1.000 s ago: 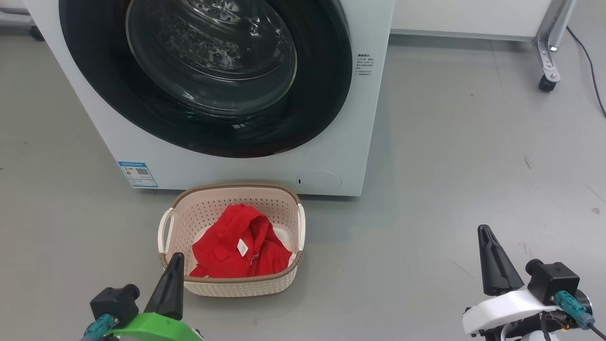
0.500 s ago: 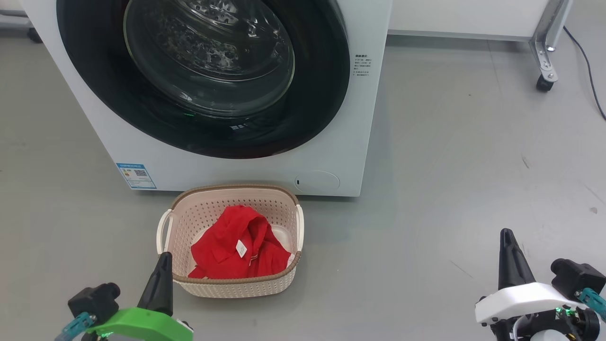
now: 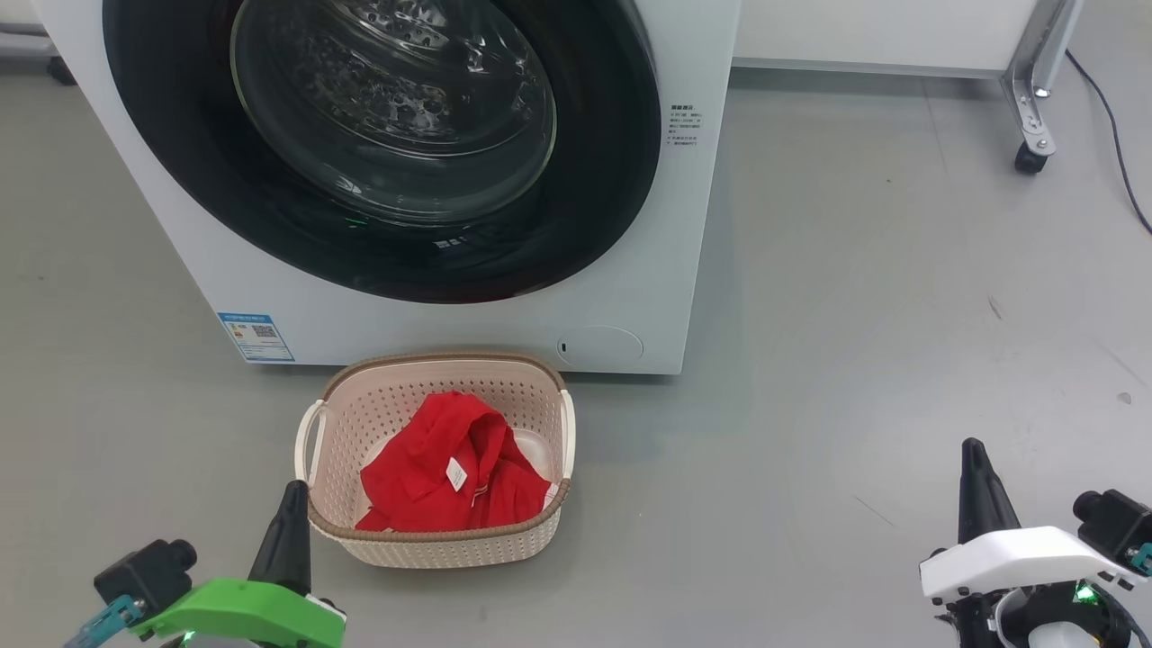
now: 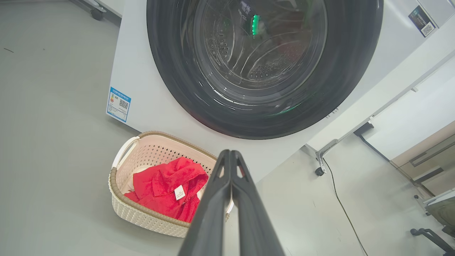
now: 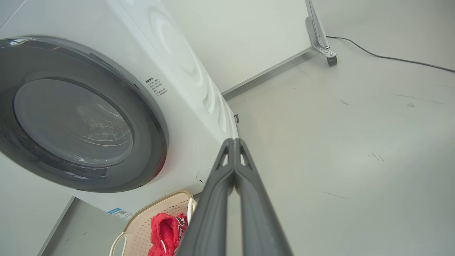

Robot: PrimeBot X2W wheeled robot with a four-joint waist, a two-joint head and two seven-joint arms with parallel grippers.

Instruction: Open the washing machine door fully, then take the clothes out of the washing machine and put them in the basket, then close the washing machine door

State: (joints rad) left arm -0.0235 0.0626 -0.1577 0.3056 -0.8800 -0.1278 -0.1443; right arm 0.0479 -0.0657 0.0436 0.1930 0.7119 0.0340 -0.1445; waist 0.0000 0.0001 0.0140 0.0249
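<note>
The white washing machine [image 3: 432, 310] fills the upper left of the head view, and its round black-rimmed door [image 3: 378, 144] lies flat against the front, closed. Just before it on the floor stands the cream basket [image 3: 360, 409] with the red clothes [image 3: 450, 477] piled inside, white label up. My left gripper [image 3: 290, 499] is shut and empty at the lower left, just off the basket's near left corner. My right gripper [image 3: 972, 459] is shut and empty at the lower right, far from the basket. In the left wrist view the fingers [image 4: 231, 156] meet over the basket [image 4: 128, 209] and clothes [image 4: 167, 188].
Grey floor stretches to the right of the machine. A metal frame leg with a caster [image 3: 1028, 157] and a black cable [image 3: 1111, 117] lie at the back right. A white panel runs along the back wall.
Both grippers have drawn outward in the head view. The head camera has shifted slightly. Door, basket and clothes stay as they were.
</note>
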